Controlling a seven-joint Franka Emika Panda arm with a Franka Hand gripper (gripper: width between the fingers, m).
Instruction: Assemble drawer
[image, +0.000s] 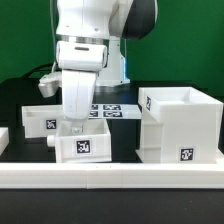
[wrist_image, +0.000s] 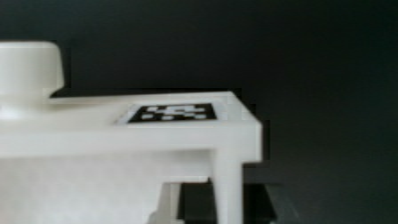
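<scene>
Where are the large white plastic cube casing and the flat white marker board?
Large white plastic cube casing (image: 195, 130): exterior view, on its front wall.
Flat white marker board (image: 115, 108): exterior view, on its printed tags.

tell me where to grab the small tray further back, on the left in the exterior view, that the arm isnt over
Likely one thin upright wall of the rear tray, coming straight down from above. It sits open side up, so its rim is exposed, with free space on either side of the wall.

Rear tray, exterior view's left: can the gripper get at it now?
Probably yes. The rear tray lies open-topped with nothing visible on it, just beside the gripper, which is low at the front tray and would need to lift first.
</scene>
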